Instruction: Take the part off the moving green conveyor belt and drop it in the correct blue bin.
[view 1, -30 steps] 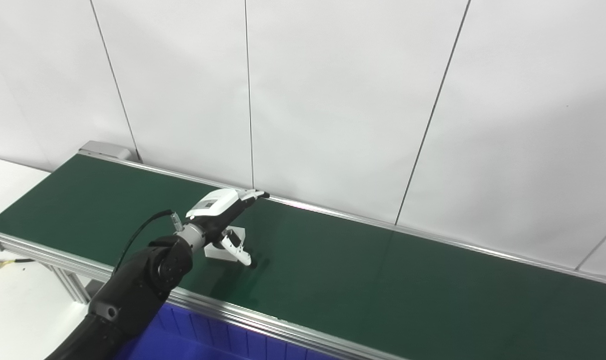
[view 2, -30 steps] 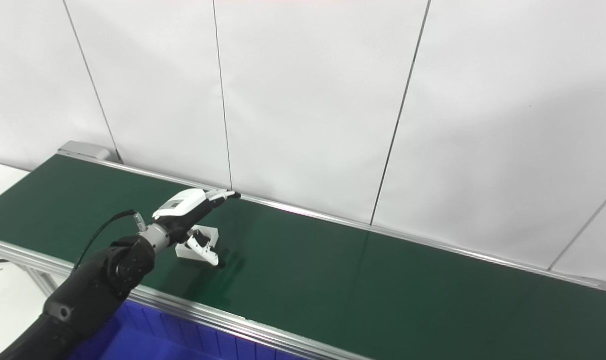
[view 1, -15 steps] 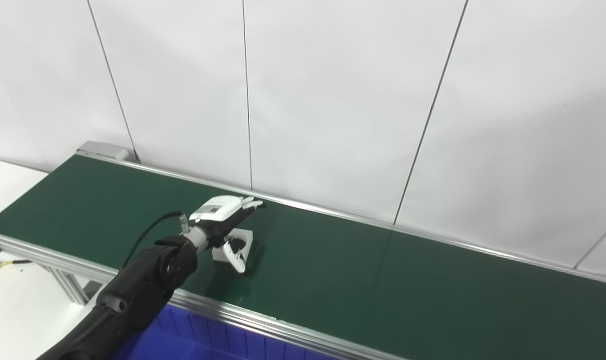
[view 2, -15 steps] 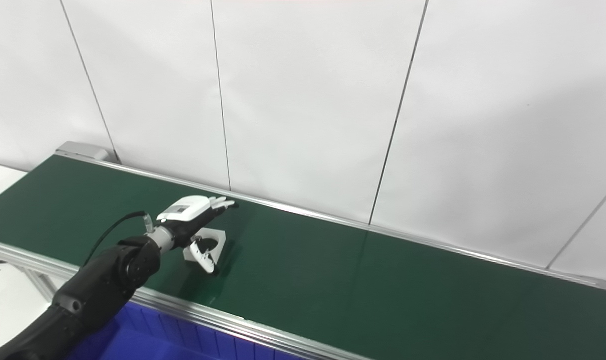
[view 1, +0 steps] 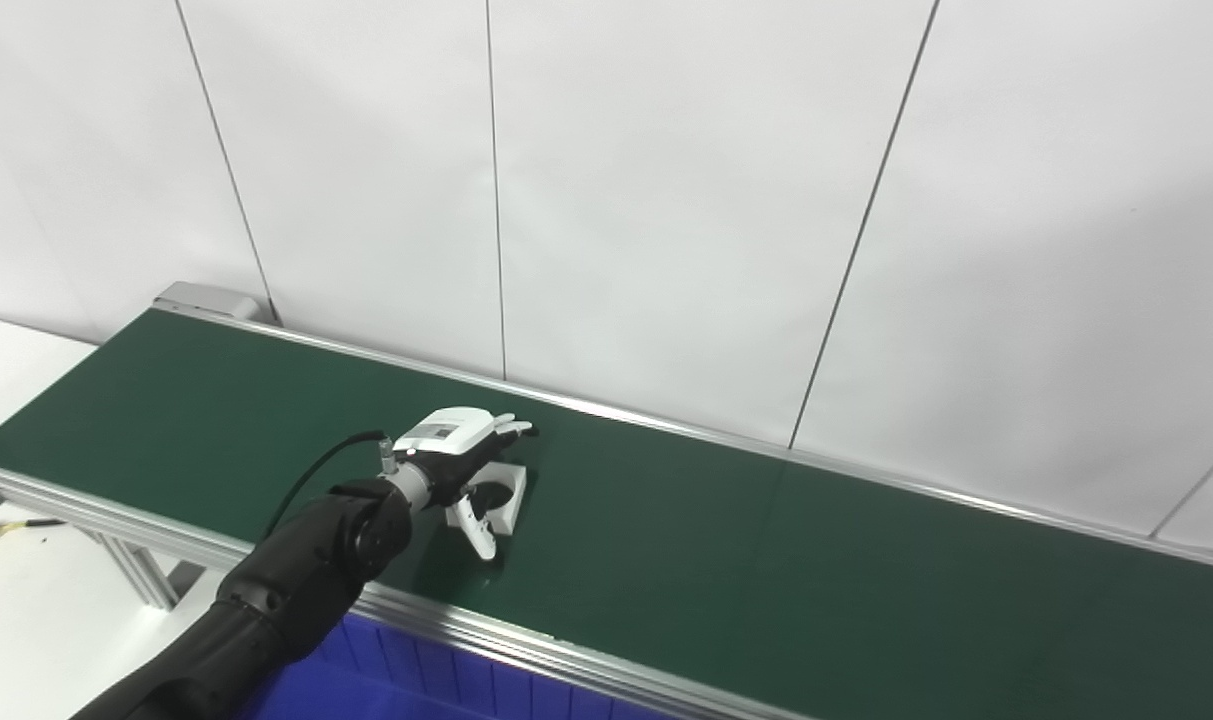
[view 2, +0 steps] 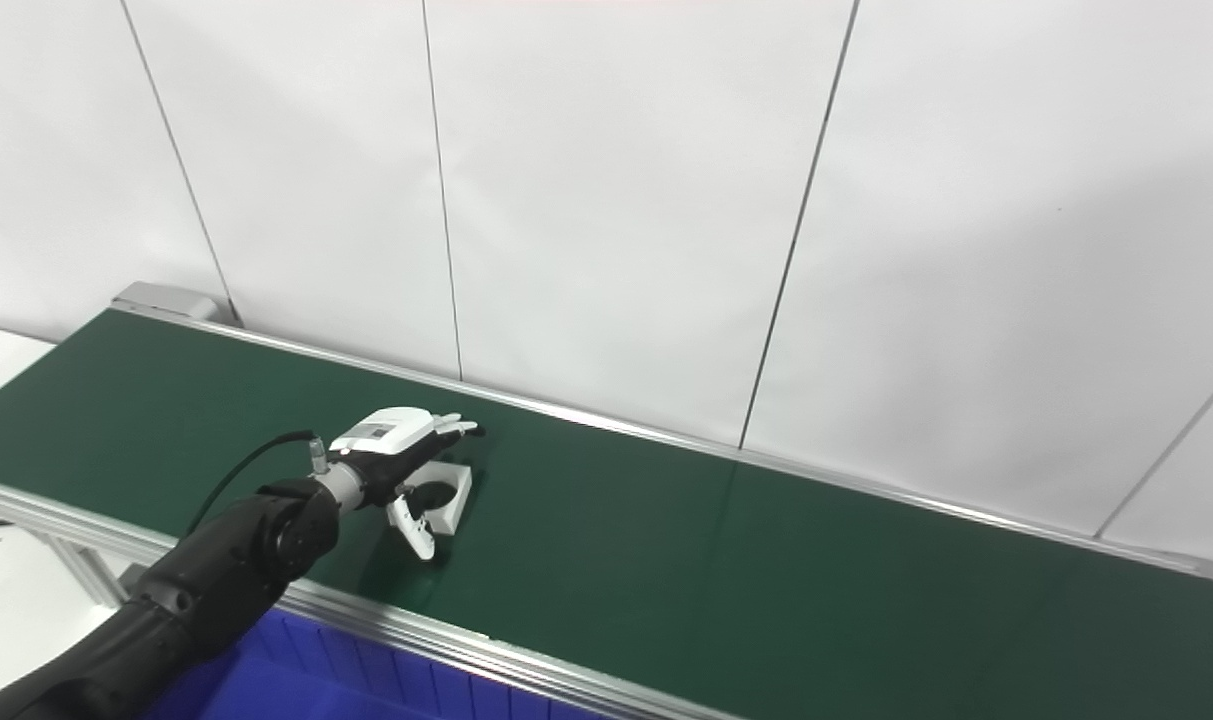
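A small white square part (view 1: 503,492) with a round hole lies flat on the green conveyor belt (view 1: 766,560), left of the middle. My left hand (view 1: 456,455) hovers right over it, open, its fingers (view 1: 511,430) stretched past the part's far side and the thumb (view 1: 481,535) reaching down at its near side. The hand covers the part's left portion, which also shows in the right eye view as the part (view 2: 451,500) under the hand (view 2: 401,455). My right hand is out of both views.
A blue bin (view 1: 366,680) sits below the belt's near rail (view 1: 566,665) at the bottom left. A white panelled wall (view 1: 666,200) rises directly behind the belt's far rail. A white table surface (view 1: 26,600) lies at the left.
The part has ridden the belt to the right. My left hand has followed it, dropping lower over it with the thumb coming down beside the part.
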You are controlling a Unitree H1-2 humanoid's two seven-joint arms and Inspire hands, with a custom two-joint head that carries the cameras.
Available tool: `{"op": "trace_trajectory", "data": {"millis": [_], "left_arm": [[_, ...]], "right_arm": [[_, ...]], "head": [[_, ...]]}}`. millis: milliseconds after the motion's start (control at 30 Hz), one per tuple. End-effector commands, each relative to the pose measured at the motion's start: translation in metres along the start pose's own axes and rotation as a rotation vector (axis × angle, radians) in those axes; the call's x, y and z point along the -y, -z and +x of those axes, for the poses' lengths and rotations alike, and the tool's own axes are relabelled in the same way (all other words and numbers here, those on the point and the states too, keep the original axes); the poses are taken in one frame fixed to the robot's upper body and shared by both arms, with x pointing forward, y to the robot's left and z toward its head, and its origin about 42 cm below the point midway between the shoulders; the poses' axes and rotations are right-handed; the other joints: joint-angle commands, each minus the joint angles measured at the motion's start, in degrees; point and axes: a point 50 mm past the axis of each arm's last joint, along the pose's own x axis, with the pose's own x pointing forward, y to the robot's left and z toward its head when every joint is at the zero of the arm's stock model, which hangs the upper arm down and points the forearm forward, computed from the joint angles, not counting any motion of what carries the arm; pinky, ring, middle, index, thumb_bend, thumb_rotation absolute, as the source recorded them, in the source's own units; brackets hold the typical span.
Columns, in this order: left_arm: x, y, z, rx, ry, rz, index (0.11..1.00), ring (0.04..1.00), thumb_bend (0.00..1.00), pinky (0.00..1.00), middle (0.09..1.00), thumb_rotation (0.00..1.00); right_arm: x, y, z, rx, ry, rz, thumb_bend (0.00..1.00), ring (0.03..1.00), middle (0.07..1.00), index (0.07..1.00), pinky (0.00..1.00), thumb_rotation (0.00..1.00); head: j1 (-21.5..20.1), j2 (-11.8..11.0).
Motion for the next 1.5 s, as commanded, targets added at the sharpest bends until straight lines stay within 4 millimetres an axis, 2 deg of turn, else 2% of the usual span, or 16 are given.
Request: {"op": "trace_trajectory", "data": {"millis": [0, 100, 133, 200, 233, 267, 300, 433, 567, 867, 1133, 1300, 1467], "left_arm": [[-0.015, -0.005, 0.009, -0.01, -0.075, 0.03, 0.886, 0.839, 0.7, 0.87, 0.907, 0.0], [-0.009, -0.011, 0.012, 0.028, -0.102, -0.023, 0.836, 0.776, 0.64, 0.78, 0.856, 0.0], [-0.007, -0.013, 0.012, 0.039, -0.111, -0.049, 0.803, 0.629, 0.56, 0.65, 0.816, 0.0], [-0.005, -0.016, 0.014, 0.057, -0.128, -0.082, 0.73, 0.511, 0.49, 0.51, 0.726, 0.0], [-0.004, -0.017, 0.015, 0.06, -0.13, -0.088, 0.691, 0.459, 0.49, 0.46, 0.621, 0.0], [-0.003, -0.019, 0.016, 0.063, -0.131, -0.091, 0.648, 0.433, 0.49, 0.44, 0.568, 0.0], [-0.002, -0.021, 0.017, 0.065, -0.13, -0.092, 0.567, 0.411, 0.49, 0.43, 0.522, 0.0], [-0.001, -0.025, 0.022, 0.05, -0.103, -0.066, 0.518, 0.401, 0.5, 0.37, 0.502, 0.0], [-0.001, -0.026, 0.024, 0.023, -0.053, -0.054, 0.502, 0.415, 0.5, 0.37, 0.508, 0.0], [-0.007, -0.019, 0.017, 0.026, -0.054, -0.049, 0.51, 0.404, 0.5, 0.36, 0.509, 0.0], [-0.035, -0.032, -0.013, 0.112, -0.211, -0.109, 0.513, 0.404, 0.5, 0.39, 0.494, 0.0], [-0.053, -0.047, -0.039, 0.195, -0.29, -0.158, 0.523, 0.37, 0.5, 0.3, 0.458, 0.0], [-0.06, -0.057, -0.057, 0.245, -0.337, -0.2, 0.523, 0.369, 0.49, 0.29, 0.45, 0.0]], "right_arm": [[0.003, -0.011, 0.003, 0.064, 0.022, -0.004, 0.89, 0.819, 0.864, 0.906, 0.68, 0.28], [0.003, -0.012, 0.002, 0.063, 0.024, 0.001, 0.9, 0.82, 0.866, 0.906, 0.68, 0.28], [0.003, -0.012, 0.002, 0.062, 0.025, 0.003, 0.9, 0.819, 0.866, 0.907, 0.68, 0.28], [0.004, -0.012, 0.001, 0.062, 0.025, 0.007, 0.89, 0.82, 0.867, 0.909, 0.68, 0.28], [0.004, -0.012, 0.001, 0.062, 0.024, 0.009, 0.89, 0.823, 0.87, 0.912, 0.68, 0.28], [0.004, -0.012, 0.001, 0.063, 0.025, 0.007, 0.89, 0.822, 0.87, 0.912, 0.68, 0.28], [0.004, -0.012, 0.001, 0.064, 0.026, 0.005, 0.89, 0.82, 0.867, 0.911, 0.68, 0.29], [0.004, -0.013, 0.002, 0.065, 0.025, 0.004, 0.89, 0.826, 0.873, 0.914, 0.68, 0.29], [0.003, -0.012, 0.003, 0.066, 0.032, 0.009, 0.9, 0.825, 0.872, 0.91, 0.68, 0.29], [0.004, -0.012, 0.004, 0.062, 0.031, 0.013, 0.9, 0.827, 0.872, 0.912, 0.69, 0.29], [0.004, -0.011, 0.004, 0.064, 0.032, 0.014, 0.9, 0.825, 0.869, 0.914, 0.69, 0.28], [0.005, -0.011, 0.005, 0.061, 0.028, 0.014, 0.9, 0.826, 0.873, 0.914, 0.69, 0.28], [0.005, -0.012, 0.005, 0.058, 0.028, 0.013, 0.91, 0.822, 0.868, 0.912, 0.69, 0.29]], "head": [[0.05, 0.03], [-0.09, 0.28], [-0.12, 0.33], [-0.12, 0.33], [-0.1, 0.38], [-0.03, 0.43], [-0.03, 0.43], [0.16, 0.45], [0.29, 0.37], [0.33, 0.36], [-0.01, 0.66], [-0.12, 0.83], [-0.36, 1.06]]}}
